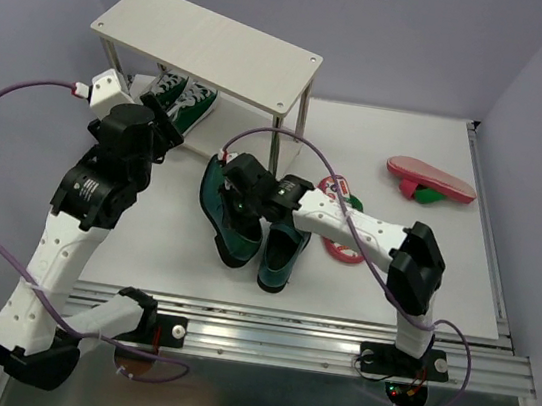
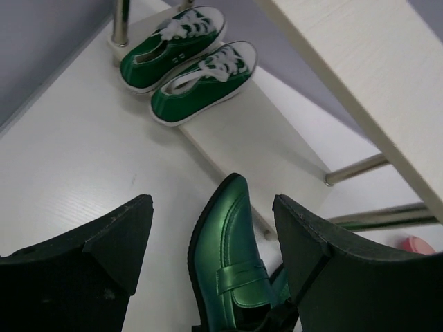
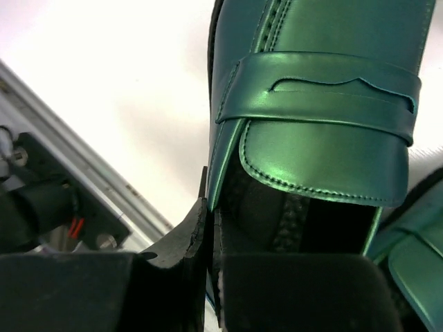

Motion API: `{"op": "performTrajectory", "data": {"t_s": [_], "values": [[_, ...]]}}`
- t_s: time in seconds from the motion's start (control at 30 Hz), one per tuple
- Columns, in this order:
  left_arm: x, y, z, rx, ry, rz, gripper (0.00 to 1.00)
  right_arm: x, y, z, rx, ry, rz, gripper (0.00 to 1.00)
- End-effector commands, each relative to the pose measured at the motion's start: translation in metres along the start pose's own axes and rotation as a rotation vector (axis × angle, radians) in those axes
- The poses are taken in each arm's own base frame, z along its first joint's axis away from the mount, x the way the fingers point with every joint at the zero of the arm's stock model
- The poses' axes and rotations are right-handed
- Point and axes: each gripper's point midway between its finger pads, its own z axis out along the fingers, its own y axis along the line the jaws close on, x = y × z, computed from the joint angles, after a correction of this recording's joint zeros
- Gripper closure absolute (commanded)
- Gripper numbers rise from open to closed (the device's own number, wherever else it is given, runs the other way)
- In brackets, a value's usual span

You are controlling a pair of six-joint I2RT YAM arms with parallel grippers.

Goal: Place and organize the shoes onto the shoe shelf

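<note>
The shoe shelf (image 1: 207, 48) stands at the back left. Two green canvas sneakers (image 1: 182, 100) sit side by side on its lower board (image 2: 256, 145); they also show in the left wrist view (image 2: 197, 83). My right gripper (image 1: 243, 187) is shut on the side wall of a glossy green loafer (image 3: 318, 104) at its opening (image 3: 216, 235). That loafer (image 1: 220, 218) is tilted in front of the shelf, its toe pointing at the shelf (image 2: 232, 256). The second loafer (image 1: 282, 250) stands beside it. My left gripper (image 1: 165, 128) is open and empty, above and to the left of the held loafer's toe (image 2: 211, 207).
One red flip-flop (image 1: 430, 180) lies sole-up at the back right. Another flip-flop (image 1: 342, 235) lies partly under my right arm. A silver shelf leg (image 1: 277, 148) stands just behind the loafers. The metal rail (image 1: 314, 330) runs along the table's near edge.
</note>
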Motion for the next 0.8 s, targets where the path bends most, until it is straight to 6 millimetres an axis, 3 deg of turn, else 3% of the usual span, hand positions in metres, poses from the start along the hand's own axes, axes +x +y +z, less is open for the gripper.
{"op": "performTrajectory", "data": {"t_s": [0.0, 0.17, 0.3, 0.33, 0.4, 0.53, 0.57, 0.63, 0.67, 0.77], "values": [[0.012, 0.015, 0.016, -0.011, 0.046, 0.019, 0.19, -0.052, 0.025, 0.002, -0.039, -0.199, -0.038, 0.99], [0.037, 0.029, 0.032, -0.065, 0.106, -0.003, 0.19, -0.038, 0.015, 0.043, -0.01, -0.169, -0.029, 0.99], [0.051, 0.035, 0.036, -0.084, 0.134, -0.017, 0.19, -0.033, 0.021, 0.047, -0.041, -0.144, -0.023, 0.67], [0.053, 0.035, 0.036, -0.086, 0.137, -0.029, 0.19, -0.033, 0.021, 0.045, -0.041, -0.146, -0.023, 0.53], [0.058, 0.039, 0.037, -0.1, 0.143, -0.04, 0.19, -0.038, 0.017, 0.031, -0.021, -0.174, -0.012, 0.38], [0.067, 0.046, 0.037, -0.121, 0.158, -0.047, 0.19, -0.047, 0.016, -0.003, -0.014, -0.228, -0.006, 0.29], [0.07, 0.045, 0.036, -0.107, 0.168, -0.044, 0.19, -0.054, 0.017, -0.022, -0.016, -0.264, -0.001, 0.28], [0.075, 0.048, 0.036, -0.108, 0.176, -0.03, 0.19, -0.046, 0.002, -0.032, 0.04, -0.27, 0.008, 0.23], [0.08, 0.051, 0.034, -0.117, 0.183, -0.046, 0.19, -0.051, -0.001, -0.053, 0.049, -0.309, 0.023, 0.22], [0.094, 0.052, 0.033, -0.097, 0.206, -0.081, 0.21, -0.035, -0.035, -0.07, 0.188, -0.328, 0.052, 0.15]]}}
